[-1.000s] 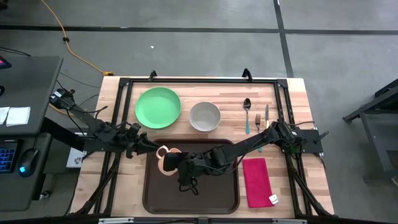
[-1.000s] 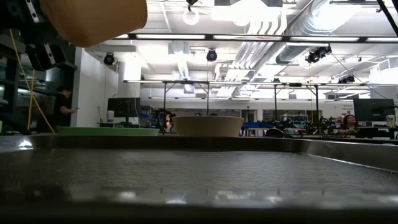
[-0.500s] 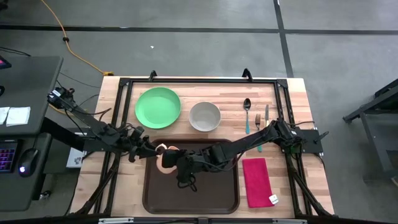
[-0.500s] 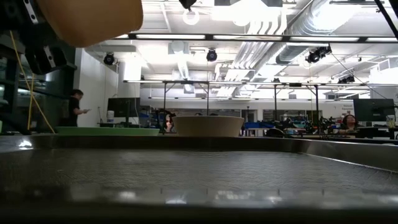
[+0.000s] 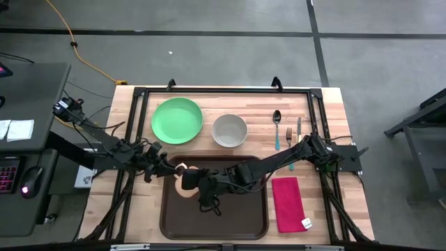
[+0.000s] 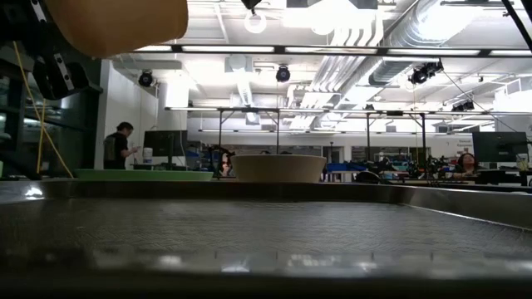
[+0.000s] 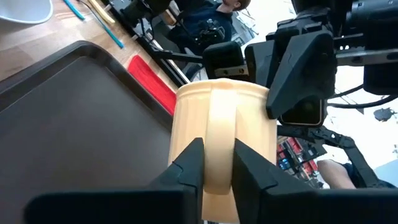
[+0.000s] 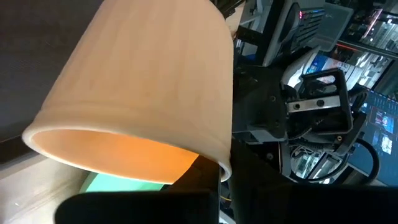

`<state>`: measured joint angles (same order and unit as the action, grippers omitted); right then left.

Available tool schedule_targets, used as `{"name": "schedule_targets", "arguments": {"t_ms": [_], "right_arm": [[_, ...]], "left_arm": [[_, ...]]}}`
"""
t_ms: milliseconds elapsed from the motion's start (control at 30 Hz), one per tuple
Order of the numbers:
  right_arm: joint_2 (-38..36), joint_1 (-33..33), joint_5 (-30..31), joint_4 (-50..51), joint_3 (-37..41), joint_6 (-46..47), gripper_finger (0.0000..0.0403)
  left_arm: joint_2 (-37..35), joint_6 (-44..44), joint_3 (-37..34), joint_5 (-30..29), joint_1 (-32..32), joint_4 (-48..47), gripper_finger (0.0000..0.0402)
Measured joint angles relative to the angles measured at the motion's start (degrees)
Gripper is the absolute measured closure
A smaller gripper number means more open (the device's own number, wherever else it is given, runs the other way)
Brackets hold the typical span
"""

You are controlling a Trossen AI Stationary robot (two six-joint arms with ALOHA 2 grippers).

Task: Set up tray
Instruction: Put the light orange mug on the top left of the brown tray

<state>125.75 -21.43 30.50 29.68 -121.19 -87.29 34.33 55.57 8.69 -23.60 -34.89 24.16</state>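
Tray [image 5: 230, 216] beneath mug [image 5: 187, 180] in both jaws

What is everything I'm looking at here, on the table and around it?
tray: one, dark brown, near middle of the table
mug: one, cream, held above the tray's far left part
plate: one, green, beyond the tray
bowl: one, pale grey, beside the plate
spoon, fork, knife: one each, teal-handled, right of the bowl
napkin: one, red, right of the tray
people: at least two, dark tops, one far back in the room, one beyond the table's right side
left pincer: shut on the mug's handle
right pincer: at the mug's rim
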Motion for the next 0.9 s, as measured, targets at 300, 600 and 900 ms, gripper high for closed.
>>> {"name": "schedule_targets", "arguments": {"t_ms": [300, 600, 900], "right_arm": [[0.00, -0.02, 0.00, -0.05, 0.00, 0.00, 0.0402], [0.00, -0.13, 0.59, -0.03, 0.00, 2.63, 0.0402], [0.00, -0.17, 2.12, 0.03, 0.00, 4.87, 0.0403]], "left_arm": [[0.02, 0.00, 0.00, -0.52, 0.00, -0.23, 0.0341], [0.00, -2.83, 0.00, -0.51, 0.02, -0.08, 0.0341], [-0.02, -5.63, 0.00, -0.54, 0.04, -0.06, 0.0341]]}}
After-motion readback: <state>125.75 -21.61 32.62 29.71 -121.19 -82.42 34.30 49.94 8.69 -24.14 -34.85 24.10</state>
